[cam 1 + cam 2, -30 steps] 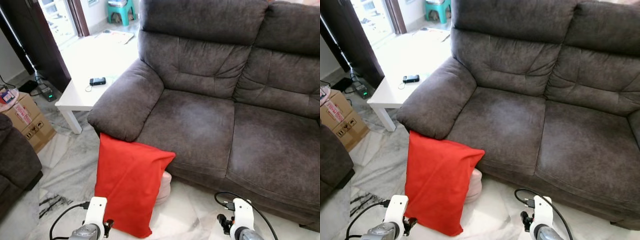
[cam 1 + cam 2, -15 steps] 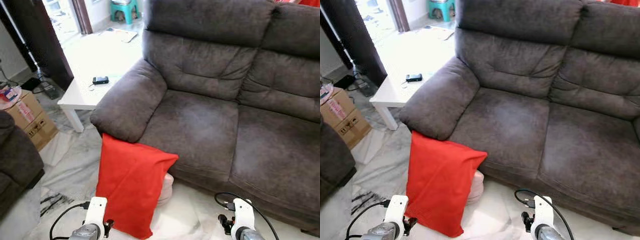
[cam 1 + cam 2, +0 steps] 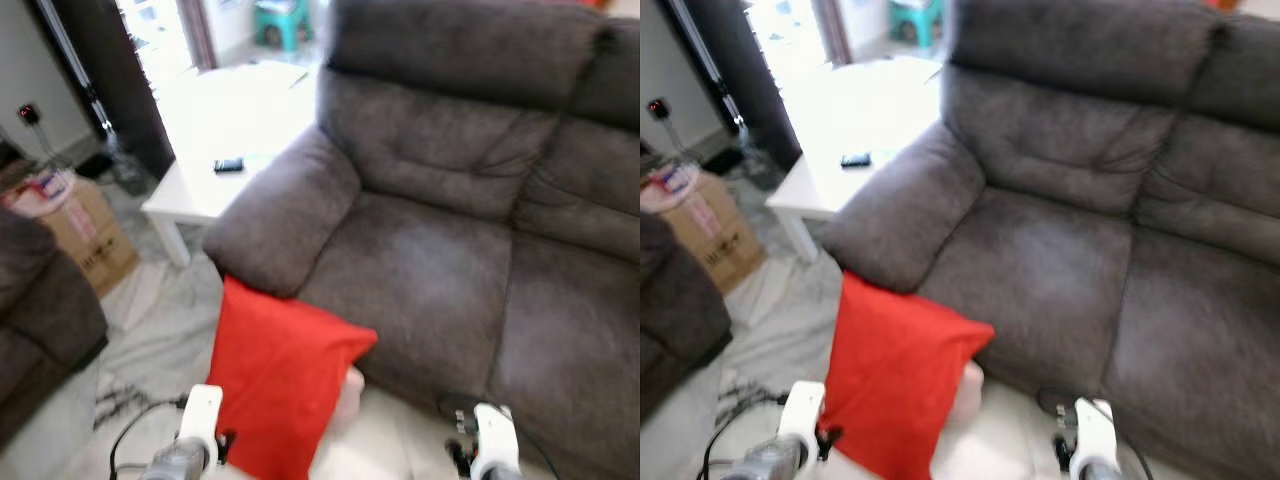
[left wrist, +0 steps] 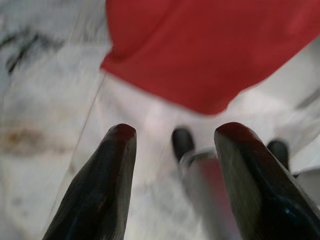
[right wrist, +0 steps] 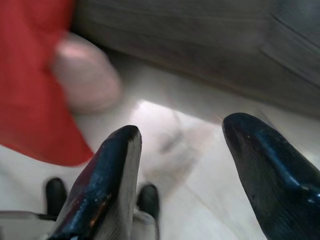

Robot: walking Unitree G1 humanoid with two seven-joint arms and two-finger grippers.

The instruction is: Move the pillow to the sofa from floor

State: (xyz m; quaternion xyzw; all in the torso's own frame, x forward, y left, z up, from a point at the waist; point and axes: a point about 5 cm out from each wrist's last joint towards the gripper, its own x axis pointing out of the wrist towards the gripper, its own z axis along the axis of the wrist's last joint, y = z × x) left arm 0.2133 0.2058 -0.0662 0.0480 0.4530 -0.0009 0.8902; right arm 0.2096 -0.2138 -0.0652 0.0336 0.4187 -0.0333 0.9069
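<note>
Stands on end on the pale floor (image 3: 160, 330), red pillow (image 3: 285, 385) propped against the front of the grey sofa (image 3: 450, 250), top corner tucked under the armrest (image 3: 285, 225) and not yet lifted. Shifts and blurs across both eye views compared with half a second ago (camera movement, not the furniture's): sofa, white table (image 3: 215, 150) and cardboard box (image 3: 85, 225) all slide rightward together, while the pillow keeps its place against the sofa. Reads as a robot stepping or turning to square up on the pillow, not as progress on the move itself. Hangs low beside the pillow's bottom edge, left gripper (image 4: 176, 131), fingers spread with nothing between them, red fabric just ahead but apart from the tips. Hangs low in front of the sofa base, right gripper (image 5: 184, 127), likewise released and empty, with a pale pink object (image 5: 85, 75) behind the pillow ahead of it. Leaves the whole job still to do: closing on the pillow, gripping it, raising it to the seat. Suggests waiting out the blur before reaching.
</note>
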